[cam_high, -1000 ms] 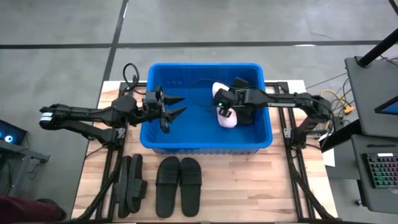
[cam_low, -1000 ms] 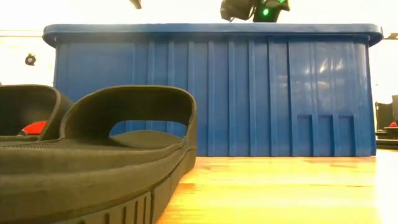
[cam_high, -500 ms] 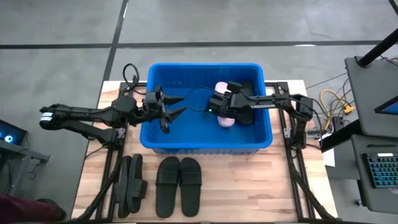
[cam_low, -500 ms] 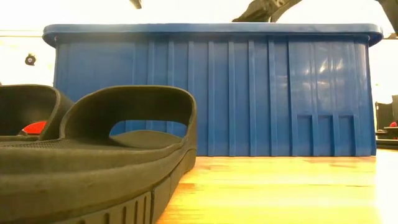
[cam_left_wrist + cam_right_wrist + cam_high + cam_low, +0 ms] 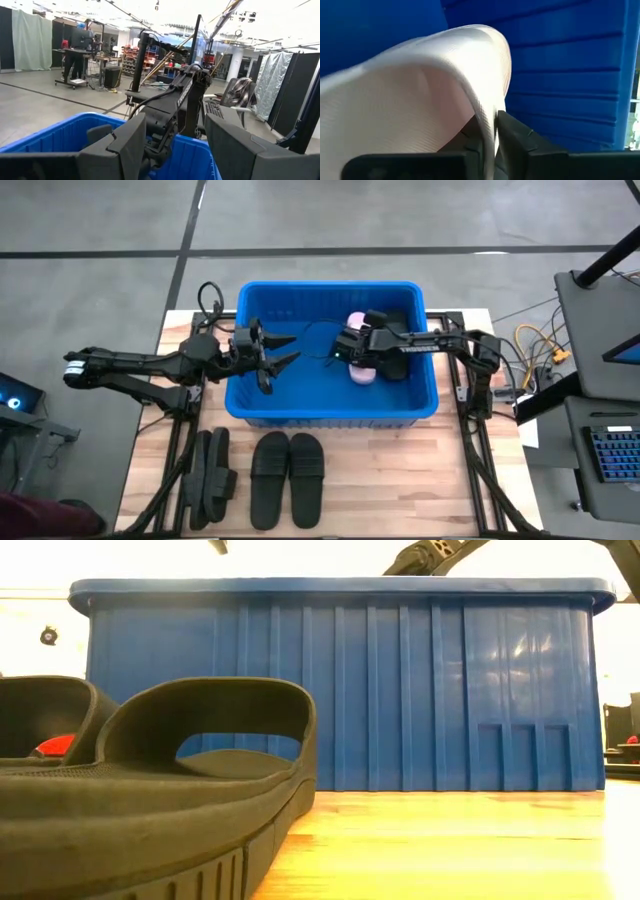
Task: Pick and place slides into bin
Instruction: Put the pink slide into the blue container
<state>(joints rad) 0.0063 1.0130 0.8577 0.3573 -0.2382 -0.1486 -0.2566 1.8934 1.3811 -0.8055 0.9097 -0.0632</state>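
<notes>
Table (image 5: 400,480) of pale wood, seen from above. Closest on it, black slides: one pair (image 5: 287,464) flat side by side, another pair (image 5: 208,477) just left of it, tipped on edge. In the low view, one black slide (image 5: 160,790) big and close, with the blue wall behind.

Next, farther back, bin (image 5: 330,412), big and blue, in the middle of the table. Inside it, toward the right and back, pink slide (image 5: 358,350), also filling the right wrist view (image 5: 420,95).

Right gripper (image 5: 347,348) down inside the bin, reaching in from the right. Fingers (image 5: 517,140) nearly closed, pinching the thin edge of the pink slide between them.

Left gripper (image 5: 280,350) over the left part of the bin, above the rim, apart from the slide. Fingers (image 5: 127,142) spread about halfway, holding nothing.

Beyond the bin, grey floor. In the left wrist view, far across the room, a person (image 5: 75,55) standing at a bench.
</notes>
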